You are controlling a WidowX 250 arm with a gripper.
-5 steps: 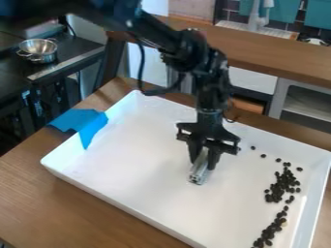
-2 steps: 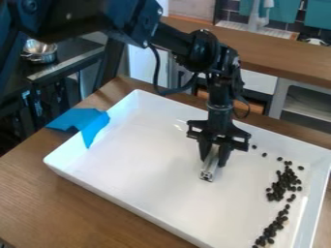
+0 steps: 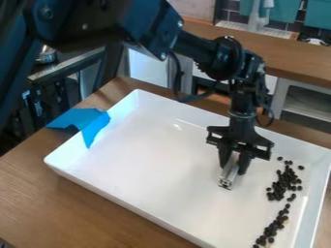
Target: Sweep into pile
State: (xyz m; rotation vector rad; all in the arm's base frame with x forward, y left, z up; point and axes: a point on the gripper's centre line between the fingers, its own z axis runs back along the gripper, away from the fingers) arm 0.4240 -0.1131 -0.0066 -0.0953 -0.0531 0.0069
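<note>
Wood-topped worktop [image 3: 38, 203] carries a big white tray [image 3: 129, 155], with another wooden counter [image 3: 284, 58] behind it and part of a metal bowl [image 3: 46, 55] at the upper left. Blue tape [image 3: 96, 127] lies over the tray's left rim and reaches down onto its inner side. Dark beans [image 3: 282, 186] lie inside the tray near its right wall: a thick clump with a few strays around its top, then a narrower trail running down toward the lower edge of view. Above the tray floor, left of the clump and apart from it, hangs the black gripper [image 3: 234, 164], its jaws clamped on a silvery metal bar [image 3: 227, 179] that slants downward; whether its lower end touches the tray, I cannot tell.
</note>
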